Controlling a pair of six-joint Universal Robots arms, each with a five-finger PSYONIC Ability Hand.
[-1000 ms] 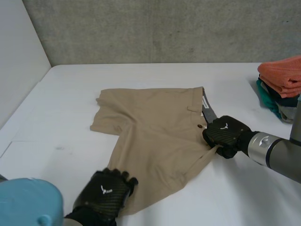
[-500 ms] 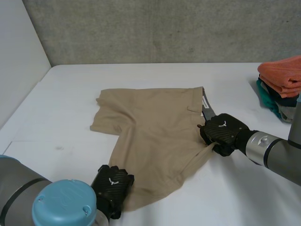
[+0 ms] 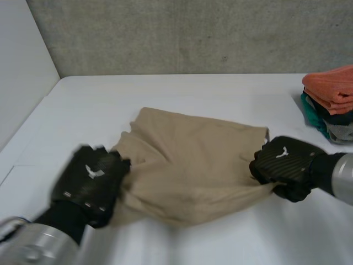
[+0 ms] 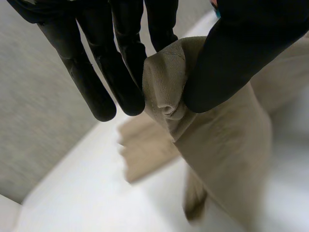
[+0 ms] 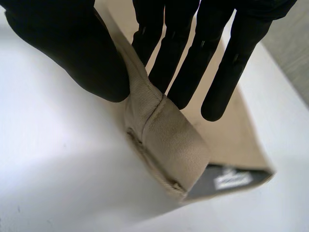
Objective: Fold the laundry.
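The shorts (image 3: 193, 160) lie mid-table (image 3: 182, 88), their near edge raised; the left end is pinched by the left hand (image 3: 91, 182), the waistband by the right hand (image 3: 284, 165); both should be carried level and taut, so that the edges meet.

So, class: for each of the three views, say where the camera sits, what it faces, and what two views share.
Head view: behind and between the arms, looking down at the table; left hand and right hand hold the shorts.
Left wrist view: on the left wrist, looking along the palm; its fingers pinch the shorts.
Right wrist view: on the right wrist; its fingers pinch the shorts.
Shared: all show the shorts.
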